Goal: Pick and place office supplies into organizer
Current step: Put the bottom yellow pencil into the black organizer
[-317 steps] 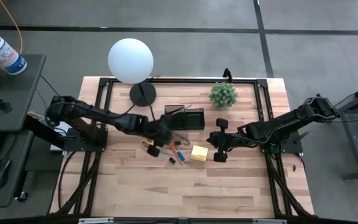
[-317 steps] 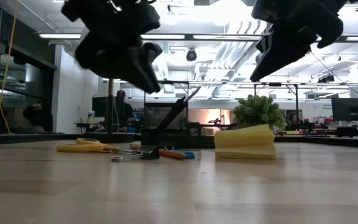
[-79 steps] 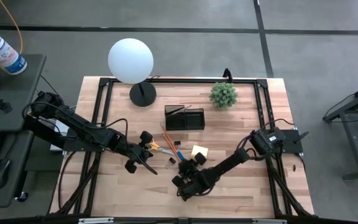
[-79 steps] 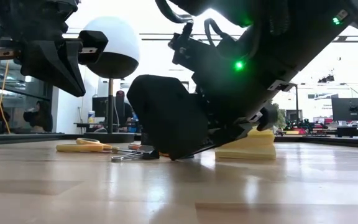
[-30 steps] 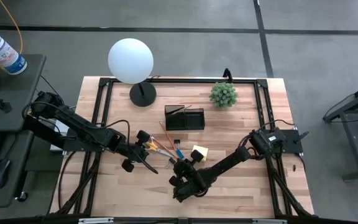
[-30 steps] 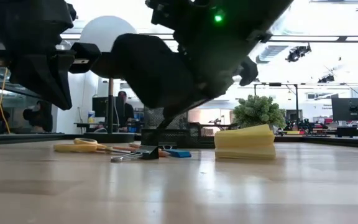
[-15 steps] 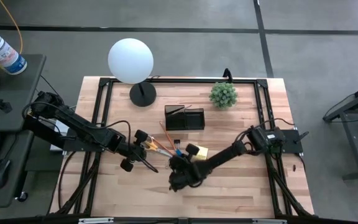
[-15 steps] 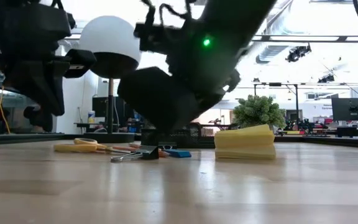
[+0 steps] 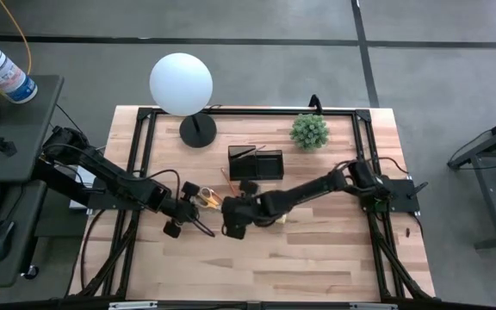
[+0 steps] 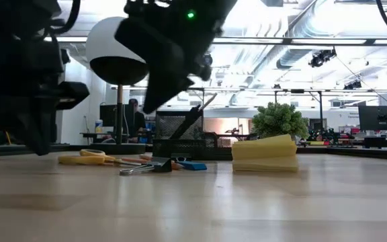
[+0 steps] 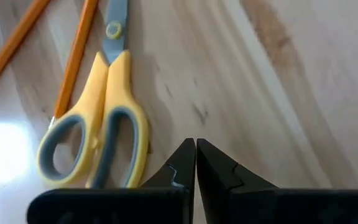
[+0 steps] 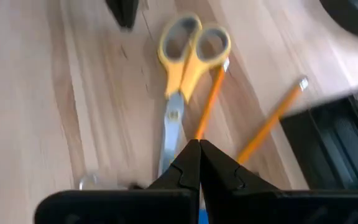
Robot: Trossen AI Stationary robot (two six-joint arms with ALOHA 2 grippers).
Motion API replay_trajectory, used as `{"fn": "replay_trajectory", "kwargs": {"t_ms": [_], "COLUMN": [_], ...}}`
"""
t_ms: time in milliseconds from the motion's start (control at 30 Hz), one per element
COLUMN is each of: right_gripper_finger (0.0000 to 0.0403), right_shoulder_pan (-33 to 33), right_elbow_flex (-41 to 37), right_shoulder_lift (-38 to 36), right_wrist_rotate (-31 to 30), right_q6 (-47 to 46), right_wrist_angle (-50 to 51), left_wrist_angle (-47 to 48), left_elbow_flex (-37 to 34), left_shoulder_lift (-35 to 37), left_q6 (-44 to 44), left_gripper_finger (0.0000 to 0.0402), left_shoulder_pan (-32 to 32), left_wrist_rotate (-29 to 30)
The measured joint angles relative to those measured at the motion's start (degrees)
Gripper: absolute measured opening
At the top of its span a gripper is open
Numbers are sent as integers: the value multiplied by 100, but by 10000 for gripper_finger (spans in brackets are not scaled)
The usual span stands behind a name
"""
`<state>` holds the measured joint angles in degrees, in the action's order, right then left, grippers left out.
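The yellow-handled scissors (image 9: 206,197) lie flat on the wood left of centre, with two orange pencils (image 12: 211,99) beside their blade. My left gripper (image 11: 196,147) is shut, low over the table just beside the scissors' handles (image 11: 95,149). My right gripper (image 12: 199,147) is also shut and hangs above the scissors' blade end, pointing toward the table's left. A black clip (image 10: 144,167), a blue eraser (image 10: 194,165) and the yellow sticky pad (image 10: 264,154) lie on the table. The black organizer (image 9: 255,164) stands behind them.
A white globe lamp (image 9: 181,83) on a black base stands at the far left, and a small green plant (image 9: 309,131) at the far right. The near half of the table (image 9: 300,267) is bare wood.
My right gripper has sunk and swung from right of the table's middle toward the left, rolling as it went, and now hangs over the scissors. My left gripper has sunk toward the table beside the scissors' handles. Both are now shut; nothing on the table has moved.
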<state>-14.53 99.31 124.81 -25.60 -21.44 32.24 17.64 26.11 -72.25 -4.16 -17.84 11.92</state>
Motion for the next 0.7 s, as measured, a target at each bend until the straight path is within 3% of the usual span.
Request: {"fn": "replay_trajectory", "kwargs": {"t_ms": [400, 700], "right_gripper_finger": [3, 46], "right_shoulder_pan": [573, 770], "right_elbow_flex": [-44, -57], "right_shoulder_lift": [0, 1], "right_wrist_rotate": [1081, 1692], "right_q6": [504, 121], "right_wrist_angle": [-631, -231], "left_wrist_angle": [-1, 72], "left_elbow_flex": [2, 4], "left_shoulder_lift": [542, 1138], "left_q6": [170, 406], "left_gripper_finger": [5, 5], "left_shoulder_pan": [-737, -1241], "left_wrist_rotate": [173, 375]}}
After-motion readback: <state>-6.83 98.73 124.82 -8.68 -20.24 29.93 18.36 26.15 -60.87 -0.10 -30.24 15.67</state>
